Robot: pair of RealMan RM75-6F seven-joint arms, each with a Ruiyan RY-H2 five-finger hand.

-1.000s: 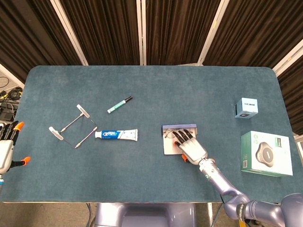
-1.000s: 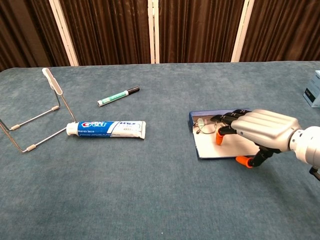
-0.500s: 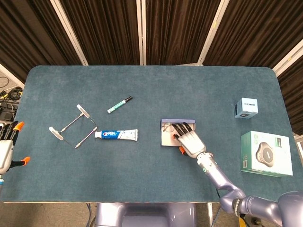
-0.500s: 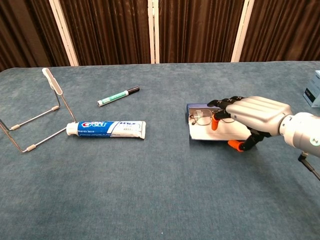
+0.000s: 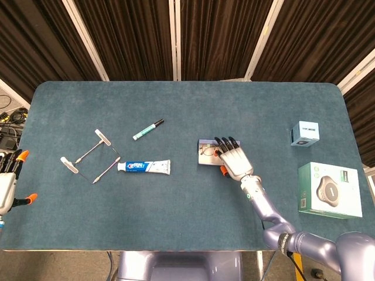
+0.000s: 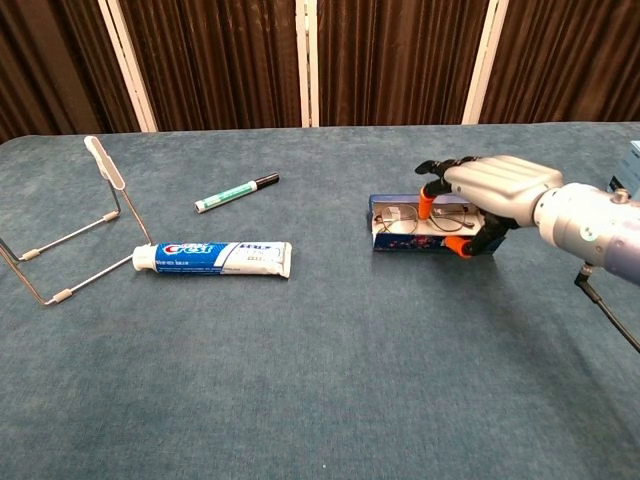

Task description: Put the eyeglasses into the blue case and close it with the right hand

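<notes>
A teal cloth-covered table [image 5: 176, 222] stands before dark curtains with pale uprights; at its near left edge the left hand [image 5: 8, 181] rests just off the table, fingers apart and holding nothing; on the near right lies a white and green box [image 5: 329, 190], and beyond it a small pale blue box [image 5: 304, 133]. Toward the middle, the right hand [image 6: 492, 190] lies over the blue case [image 6: 400, 235], one orange-tipped finger reaching down into it, the others above it, and an orange-tipped thumb at the lid in front; the lid is folded partly up, and the eyeglasses [image 6: 425, 219] show inside through the opening; whether the fingers press or merely touch the lid cannot be told. To the left, a toothpaste tube [image 6: 213, 257] lies flat, with a wire stand [image 6: 75, 235] just beside its cap end; farther back rests a green marker [image 6: 236, 193], well apart from the case.
</notes>
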